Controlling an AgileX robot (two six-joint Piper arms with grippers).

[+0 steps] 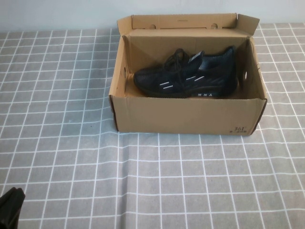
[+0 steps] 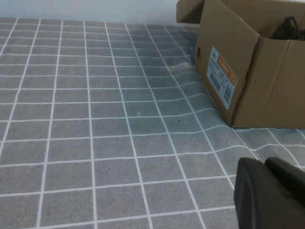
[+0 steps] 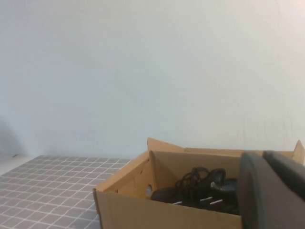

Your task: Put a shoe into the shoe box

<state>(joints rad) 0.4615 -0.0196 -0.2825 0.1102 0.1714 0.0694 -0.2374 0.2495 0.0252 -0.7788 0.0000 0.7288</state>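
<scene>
One shoe (image 1: 188,74) sits inside the one open box (image 1: 186,114), upright on its sole, long axis across the box, toe toward the robot's left. Left gripper (image 2: 269,195) is clenched and empty, low by the near-left table edge. Right gripper (image 3: 274,191) is clenched too, up beside the box.

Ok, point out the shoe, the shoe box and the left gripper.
shoe (image 1: 186,76), high view, on its side panel with the white dashes.
shoe box (image 1: 181,114), high view, on its front wall.
left gripper (image 2: 267,191), left wrist view, on its dark shut fingers.
</scene>
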